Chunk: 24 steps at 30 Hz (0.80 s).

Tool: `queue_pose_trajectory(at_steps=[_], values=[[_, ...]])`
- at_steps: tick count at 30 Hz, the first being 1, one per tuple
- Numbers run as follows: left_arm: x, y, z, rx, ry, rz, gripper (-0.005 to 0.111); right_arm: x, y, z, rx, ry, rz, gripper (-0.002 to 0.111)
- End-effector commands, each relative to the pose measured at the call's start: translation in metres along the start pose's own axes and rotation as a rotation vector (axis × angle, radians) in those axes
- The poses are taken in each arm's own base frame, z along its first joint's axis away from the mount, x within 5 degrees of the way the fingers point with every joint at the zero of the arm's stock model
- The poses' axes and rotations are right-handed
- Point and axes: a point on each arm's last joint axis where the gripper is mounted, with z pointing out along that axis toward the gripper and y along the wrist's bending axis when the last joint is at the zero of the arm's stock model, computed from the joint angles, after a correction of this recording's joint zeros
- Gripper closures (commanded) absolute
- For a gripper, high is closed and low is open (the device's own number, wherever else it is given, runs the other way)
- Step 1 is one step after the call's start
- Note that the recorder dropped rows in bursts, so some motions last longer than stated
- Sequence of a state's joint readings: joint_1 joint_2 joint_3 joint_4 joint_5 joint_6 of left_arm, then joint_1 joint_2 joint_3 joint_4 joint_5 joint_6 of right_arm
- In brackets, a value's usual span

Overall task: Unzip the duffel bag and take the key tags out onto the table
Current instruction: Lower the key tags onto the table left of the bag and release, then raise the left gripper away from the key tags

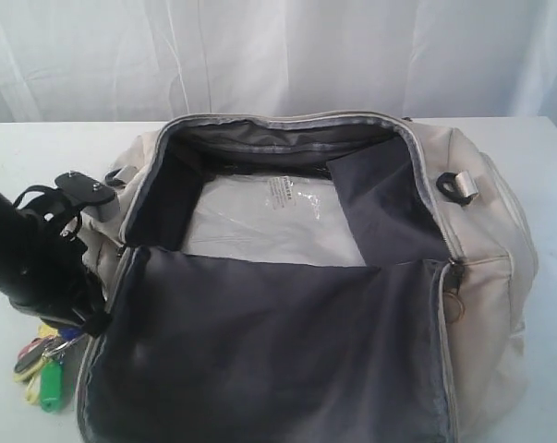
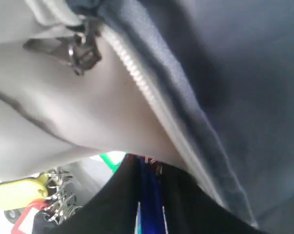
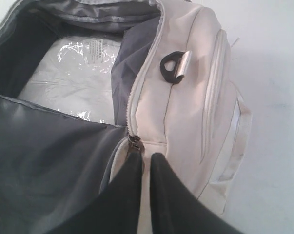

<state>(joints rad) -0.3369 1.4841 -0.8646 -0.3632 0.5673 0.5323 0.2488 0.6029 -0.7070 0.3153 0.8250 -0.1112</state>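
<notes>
The cream duffel bag [image 1: 486,268] lies unzipped on the white table [image 1: 38,157], its flap [image 1: 269,351] folded toward the front with the dark grey lining up. At the bag's left front corner my left gripper [image 1: 70,328] is shut on the key tags [image 1: 45,371], which hang low over the table outside the bag. In the left wrist view a blue tag [image 2: 149,195] sits between the fingers, with a yellow tag [image 2: 15,192] and metal rings beside it. My right gripper [image 3: 147,158] hovers over the bag's right end, fingers nearly together and holding nothing, by a zipper pull [image 3: 134,141].
A clear plastic packet with a white printed label [image 1: 278,217] lies flat inside the bag. A black D-ring [image 1: 458,187] sticks up at the bag's right end. A white curtain [image 1: 278,55] hangs behind the table. Another zipper pull [image 2: 81,48] shows near the left gripper.
</notes>
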Motion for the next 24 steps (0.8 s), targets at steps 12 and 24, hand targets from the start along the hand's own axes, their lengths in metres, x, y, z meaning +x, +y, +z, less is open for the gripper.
queue_pose_trajectory(at_steps=[12,24], values=[[-0.013,-0.007,-0.013,0.065,-0.020,0.002,0.052,-0.002,0.000,-0.001,0.002,-0.025,0.002,0.102],[-0.036,-0.015,-0.077,0.090,0.141,0.057,0.079,-0.002,0.000,-0.001,0.002,-0.027,0.002,0.102]])
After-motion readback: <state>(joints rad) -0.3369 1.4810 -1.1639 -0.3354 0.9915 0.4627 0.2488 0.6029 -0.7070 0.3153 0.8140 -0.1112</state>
